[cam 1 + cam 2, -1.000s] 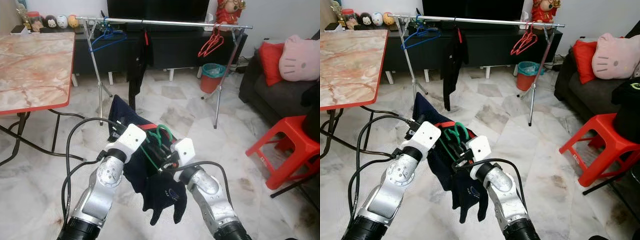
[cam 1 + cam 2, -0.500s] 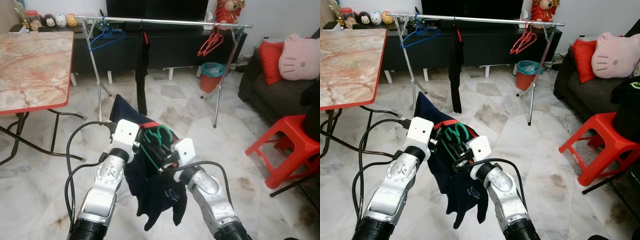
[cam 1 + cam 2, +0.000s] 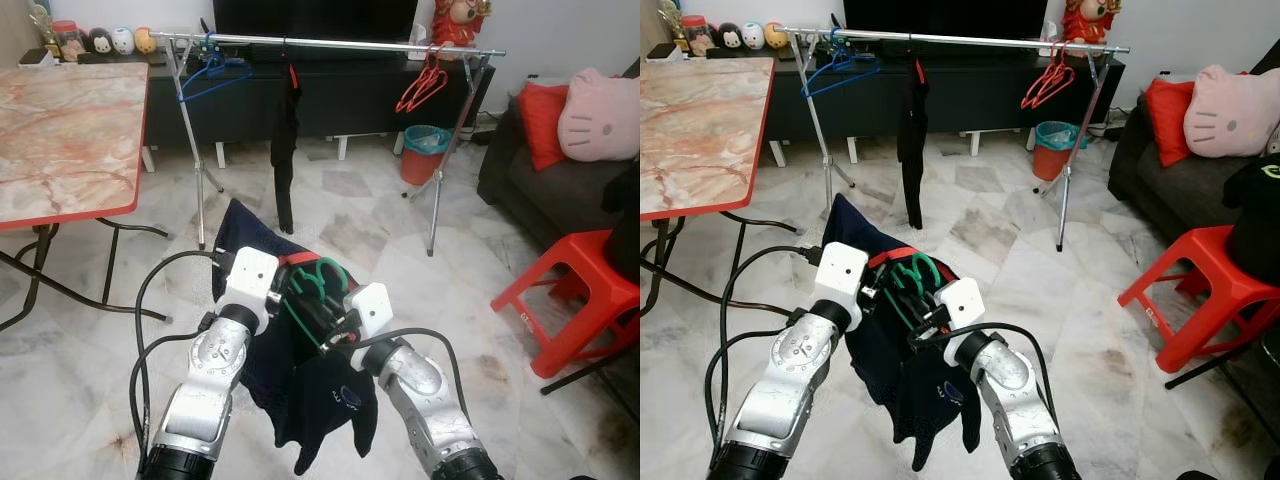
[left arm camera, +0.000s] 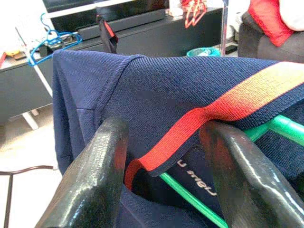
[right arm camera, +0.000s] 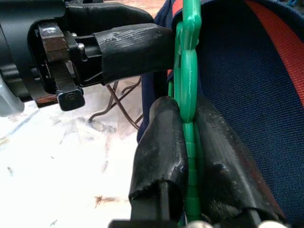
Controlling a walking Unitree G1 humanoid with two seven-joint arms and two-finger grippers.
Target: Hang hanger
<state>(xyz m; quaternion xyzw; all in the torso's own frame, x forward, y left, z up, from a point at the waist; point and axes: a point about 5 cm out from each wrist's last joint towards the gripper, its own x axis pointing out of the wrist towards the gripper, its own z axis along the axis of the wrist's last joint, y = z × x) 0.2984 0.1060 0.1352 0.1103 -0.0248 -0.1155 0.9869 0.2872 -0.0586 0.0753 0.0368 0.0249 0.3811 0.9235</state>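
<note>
Holding a green plastic hanger (image 3: pixel 318 290) draped with a navy-blue shirt with a red-orange stripe (image 3: pixel 320 395), both arms are raised in front of the body, well short of the silver metal clothes rail (image 3: pixel 330 43) across the room. Right claw (image 5: pixel 186 142): right wrist view shows its two black fingers (image 5: pixel 159 147) pinched tight on the green hanger bar, no gap visible. Left claw (image 4: pixel 164 156): left wrist view shows fingers (image 4: pixel 95 175) spread partly apart, the striped collar edge of the shirt lying between them with the green bar passing below; whether either pad actually presses the cloth cannot be told. Head views add what the wrist views lack: the shirt hangs down between the two forearms above the pale marble-tile floor (image 3: pixel 90 370). On the rail hang blue wire hangers (image 3: pixel 212 72) near its left end, a dark garment (image 3: pixel 286 150) near the middle, and red hangers (image 3: pixel 424 84) toward its right end. A red-edged marble tabletop (image 3: pixel 60 140) stands to the left, a red plastic stool (image 3: pixel 580 300) to the right.
</note>
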